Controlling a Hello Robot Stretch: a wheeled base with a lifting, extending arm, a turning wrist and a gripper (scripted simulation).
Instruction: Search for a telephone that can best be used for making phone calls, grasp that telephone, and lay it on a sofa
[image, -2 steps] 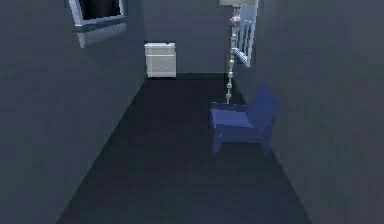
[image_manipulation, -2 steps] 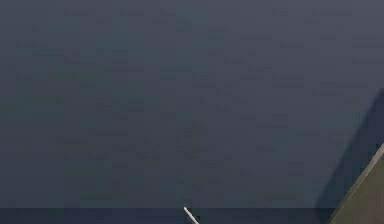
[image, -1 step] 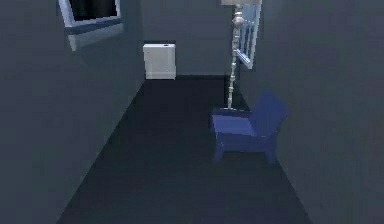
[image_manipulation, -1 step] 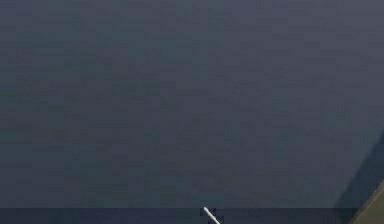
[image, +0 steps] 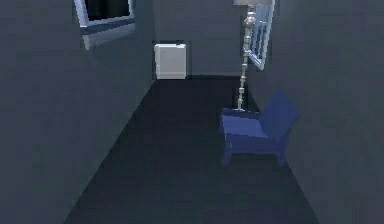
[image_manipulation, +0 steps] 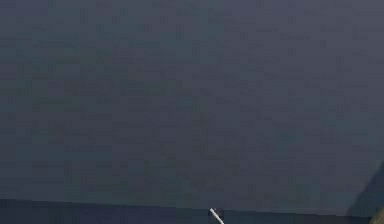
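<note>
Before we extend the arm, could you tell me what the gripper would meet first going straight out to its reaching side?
Probably the plain dark wall on that side; the way looks free as far as the picture shows, though depth is unclear.

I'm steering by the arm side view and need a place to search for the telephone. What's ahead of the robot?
Observer: A blue armchair stands on the floor at the forward view's right.
Operator: Anything at the far end?
Observer: A white box sits against the far wall.
Operator: And near the chair?
Observer: A tall lamp stands just beyond it, by the right wall.
</note>
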